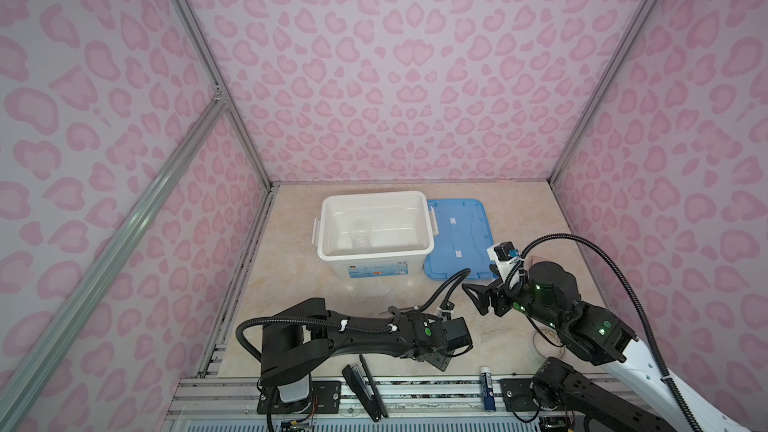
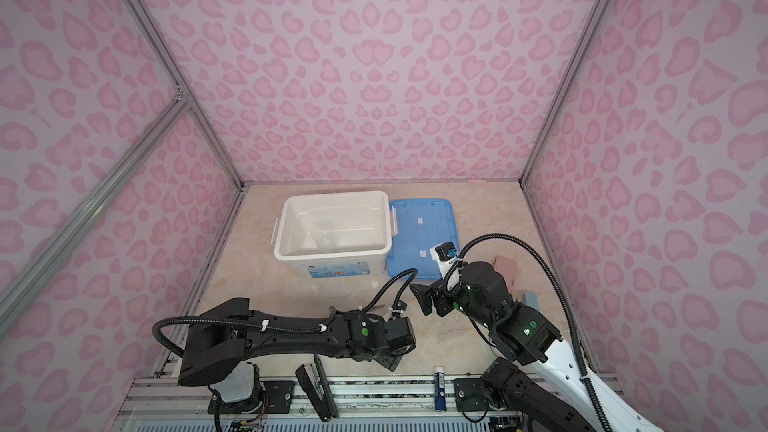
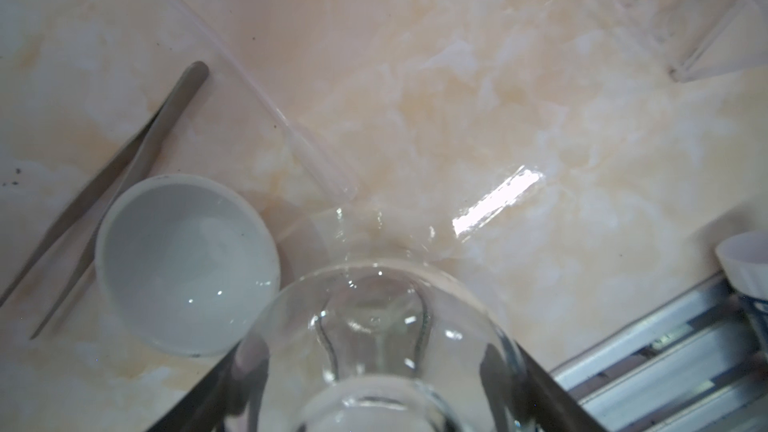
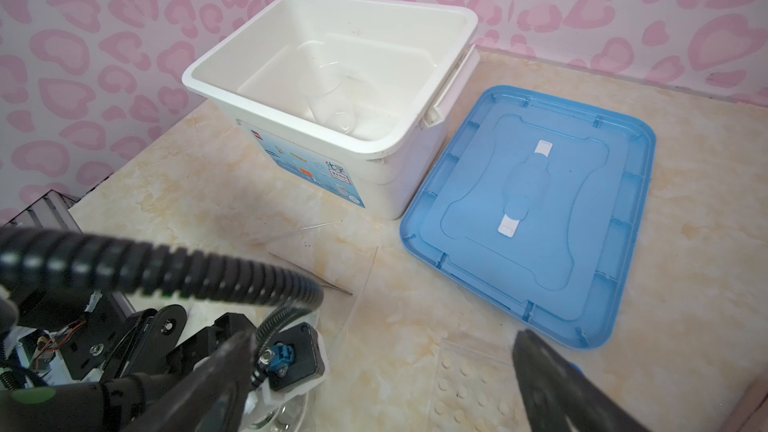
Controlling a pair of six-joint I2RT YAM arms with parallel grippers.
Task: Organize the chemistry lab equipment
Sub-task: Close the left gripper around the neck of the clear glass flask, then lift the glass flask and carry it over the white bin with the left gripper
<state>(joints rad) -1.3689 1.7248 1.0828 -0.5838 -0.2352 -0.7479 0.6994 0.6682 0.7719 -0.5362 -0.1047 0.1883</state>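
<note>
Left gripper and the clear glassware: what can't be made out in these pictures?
Left gripper: in the left wrist view its fingers flank the glass flask, but the bottom edge cuts them off, so contact is unclear. In both top views the left arm covers it.
Clear piece in the white bin: transparent and faint, kind unclear.
Clear rack: blurred, cut by the left wrist view's edge.

Soft, even, bright light; faint shadows. Glare streaks the tabletop (image 3: 457, 97) in the left wrist view, where the flask (image 3: 374, 347) blurs. Top views bend at edges.
</note>
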